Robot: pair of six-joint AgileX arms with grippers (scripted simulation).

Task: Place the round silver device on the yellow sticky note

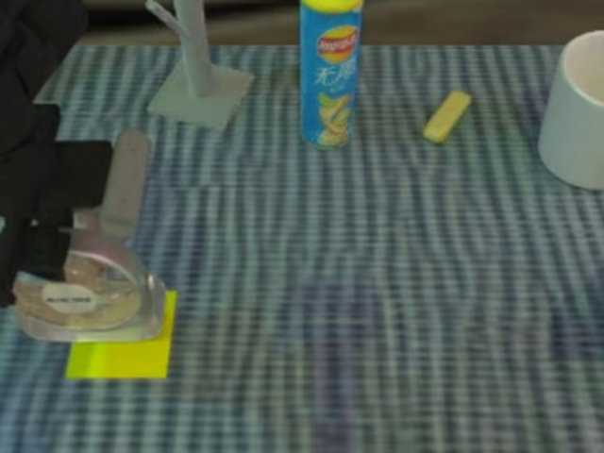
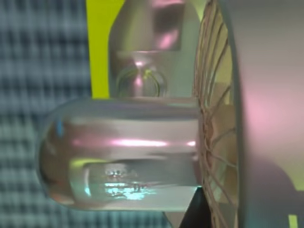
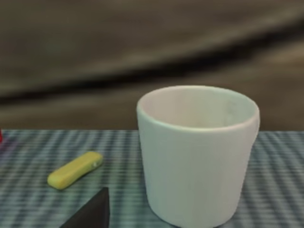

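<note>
A: Item one, desk's 8 o'clock area?
B: Left tool (image 1: 38,247), fingers undeterminable, at the round silver device (image 1: 90,297), which overlaps the yellow sticky note (image 1: 123,357) at its 10 o'clock corner.
A: Further right?
B: Grey stand (image 1: 200,85), crisp can (image 1: 330,71), yellow bar (image 1: 446,117), white cup (image 1: 576,109) at 2 o'clock. Right tool: unseen.

Tabletop test scene: striped cloth surface (image 1: 377,283), chips can (image 1: 330,71), white cup (image 3: 197,152), plain brown backdrop.
</note>
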